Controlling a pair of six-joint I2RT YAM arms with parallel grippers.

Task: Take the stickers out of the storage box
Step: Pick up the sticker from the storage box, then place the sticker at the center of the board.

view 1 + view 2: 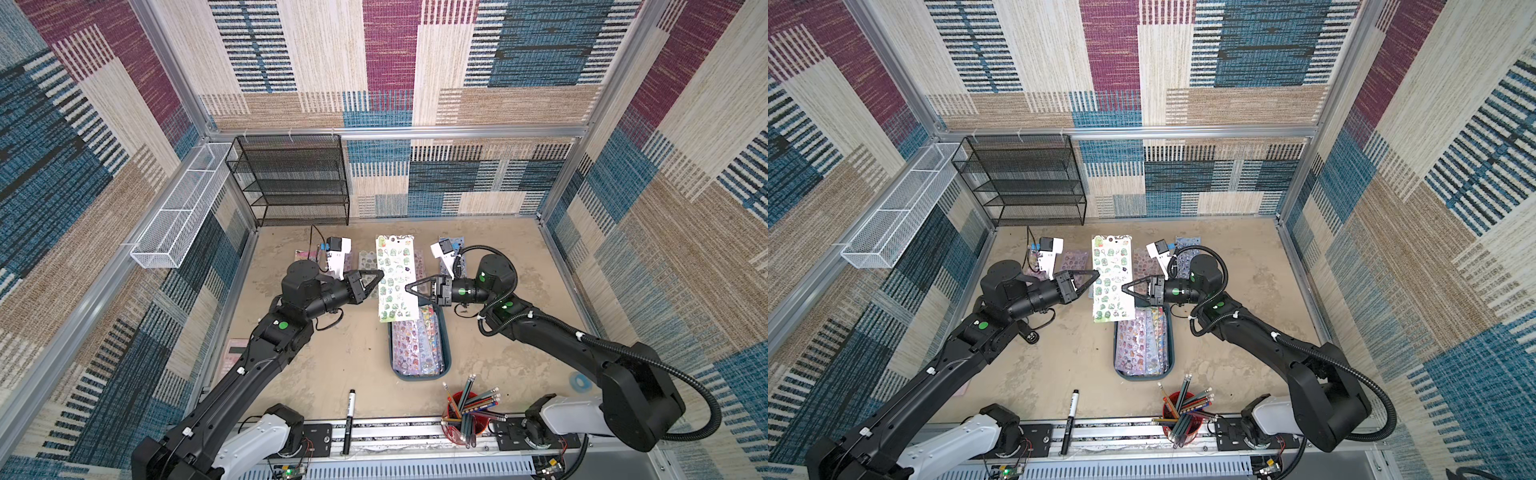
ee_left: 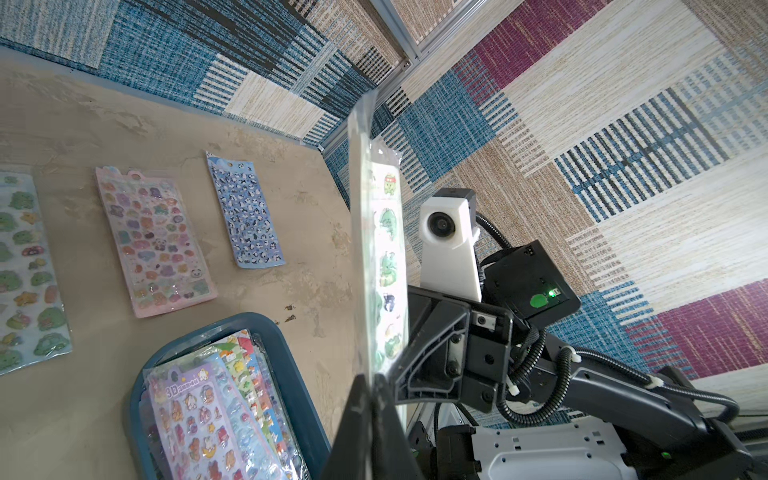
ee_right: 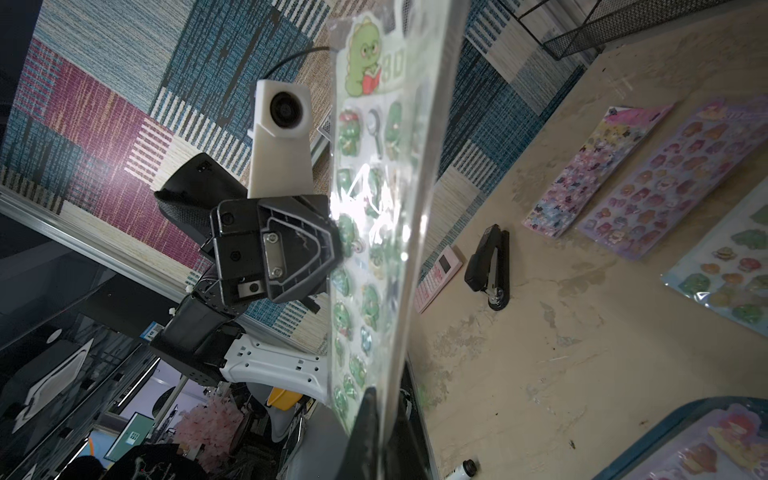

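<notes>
A pale green dinosaur sheet of stickers [image 1: 397, 282] [image 1: 1112, 282] hangs in the air above the far end of the storage box [image 1: 446, 349] [image 1: 1170, 353]. My left gripper [image 1: 380, 274] [image 1: 1098, 273] pinches the sheet's left edge, and the sheet passes between its nearly closed jaws in the left wrist view [image 2: 370, 376]. My right gripper [image 1: 408, 287] [image 1: 1122, 286] is shut on the sheet's right edge [image 3: 380, 388]. More stickers [image 1: 415, 349] [image 2: 208, 415] lie stacked inside the teal box. Other sheets lie flat on the table: a pink one [image 2: 153, 241], a blue panda one [image 2: 245, 216] and a lilac one [image 3: 665, 174].
A black mesh rack [image 1: 291, 178] stands at the back left, with a white wire basket [image 1: 178, 208] on the left wall. Near the front are a red pencil cup [image 1: 465, 415] and a black marker [image 1: 349, 419]. A stapler [image 3: 490, 270] and pink calculator [image 1: 235, 351] lie left.
</notes>
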